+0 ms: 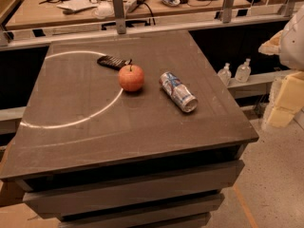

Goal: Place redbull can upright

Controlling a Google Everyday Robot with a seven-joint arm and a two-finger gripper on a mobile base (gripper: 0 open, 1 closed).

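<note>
Lying on side beside apple (131,77): redbull can (178,91); end effector unseen.

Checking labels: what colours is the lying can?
Redbull can: silver and blue, camera view; gripper out of view.

On the table (156,127), the redbull can (178,91) lies on its side just right of the apple (131,78). A remote control (111,61) lies just behind the apple, leftward. Small bottles (224,74) stand beyond the table's right edge. The gripper is out of view.
</note>
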